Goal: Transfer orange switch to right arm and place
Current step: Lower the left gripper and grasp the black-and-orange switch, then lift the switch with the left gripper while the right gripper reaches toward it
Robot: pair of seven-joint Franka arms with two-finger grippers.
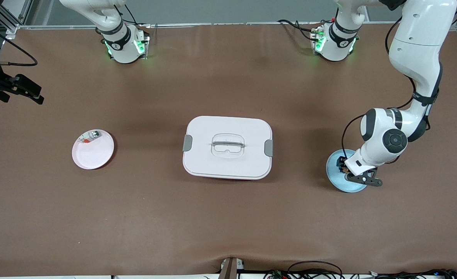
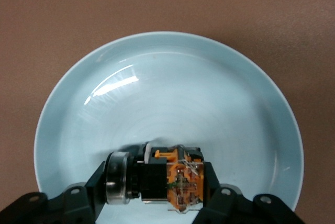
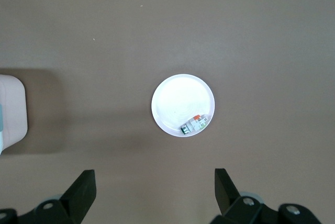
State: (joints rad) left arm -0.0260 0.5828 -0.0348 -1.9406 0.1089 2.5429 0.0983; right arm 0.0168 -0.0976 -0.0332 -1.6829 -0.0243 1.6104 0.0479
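My left gripper (image 2: 157, 192) is down on the blue plate (image 1: 335, 174) at the left arm's end of the worktop (image 1: 228, 217), its jaws closed on the orange switch (image 2: 167, 174). In the left wrist view the switch sits between the two fingers (image 2: 91, 190), low over the plate, lying on its side with the silver collar toward one finger and the orange block toward the other. I can't tell whether it has left the plate yet.

What worries me is the hold. The jaws bear on an uneven body, round collar at one end and blocky at the other, so it could twist or slip as I lift. A skewed switch would also leave little free surface for the right gripper to take at the handover, and a drop from there would send it onto the worktop or the box.

My right gripper (image 3: 154, 195) waits with jaws wide open, high over the worktop near the white plate (image 1: 93, 151) at the right arm's end. That plate already holds a small silver-and-red piece (image 1: 91, 135) near its rim, nearly touching the wall, so placing there needs care not to land on it.

Between the plates stands a white lidded box (image 1: 227, 147) with grey latches. I judge the handover has to pass above it, which calls for a high carry.
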